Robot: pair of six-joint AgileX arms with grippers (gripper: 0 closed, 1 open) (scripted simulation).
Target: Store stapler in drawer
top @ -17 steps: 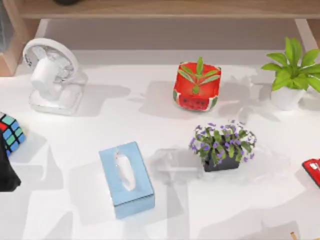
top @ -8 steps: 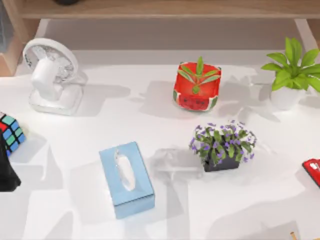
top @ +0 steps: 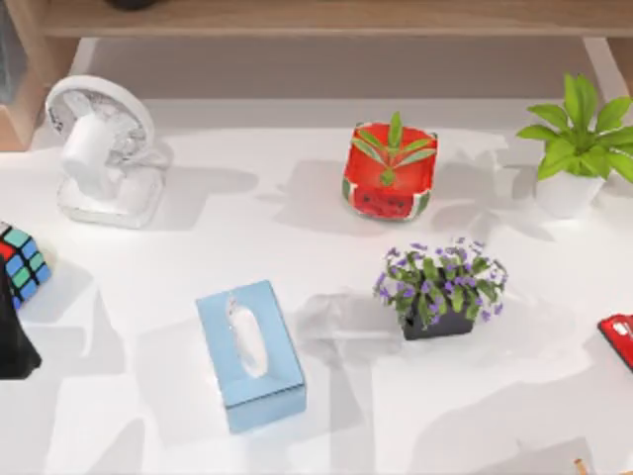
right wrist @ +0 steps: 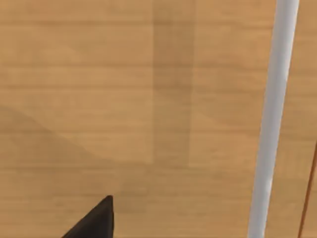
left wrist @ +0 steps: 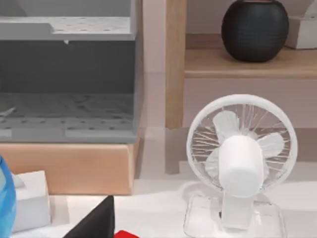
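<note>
White table [top: 326,416] under a wooden shelf [top: 326,18]; our stapler [top: 618,339] is cut off at the right edge; we cannot tell either jaw state

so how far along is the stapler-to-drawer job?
Nothing looks done yet. The stapler lies on the table at the top view's right edge, ungripped. The left arm sits at the left edge beside the cube. Left: grasp it, carry it, store it.
</note>
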